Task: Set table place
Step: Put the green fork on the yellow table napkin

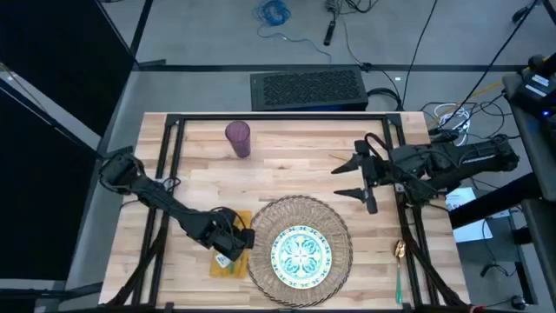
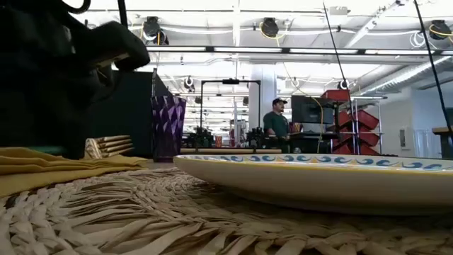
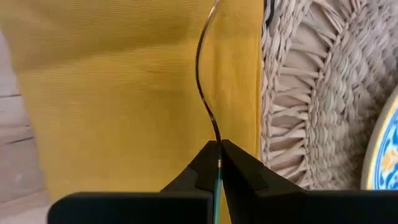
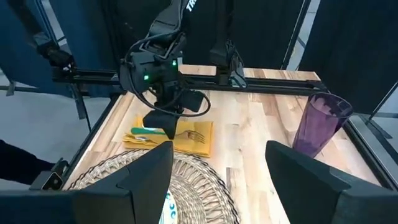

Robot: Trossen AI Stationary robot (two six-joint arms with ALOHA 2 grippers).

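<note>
A round woven mat [image 1: 334,222] lies at the table's near middle, and a blue-green patterned plate [image 1: 301,252] rests on it. Left of the mat, a yellow napkin [image 1: 228,265] lies flat. My left gripper [image 1: 233,246] hovers over the napkin, shut on a gold fork with a teal handle. The fork's tines [image 4: 194,134] reach out over the napkin. A purple tumbler [image 1: 238,137] stands upright at the far left. My right gripper [image 1: 350,180] waits open above the table's far right, with nothing between its fingers. My left gripper pinches the fork's teal handle [image 3: 217,180] between its two fingers, which point down from above and lie across it. In the left wrist view the fork shows edge-on, its gold neck [image 3: 202,74] curving away over the napkin [image 3: 112,93]. I cannot tell whether the tines touch the cloth.
A teal-handled spoon [image 1: 399,265] lies near the table's right edge, right of the mat. Bare wood shows between the tumbler and the mat. The black frame [image 1: 278,117] runs round the tabletop. A person stands far off in the room behind.
</note>
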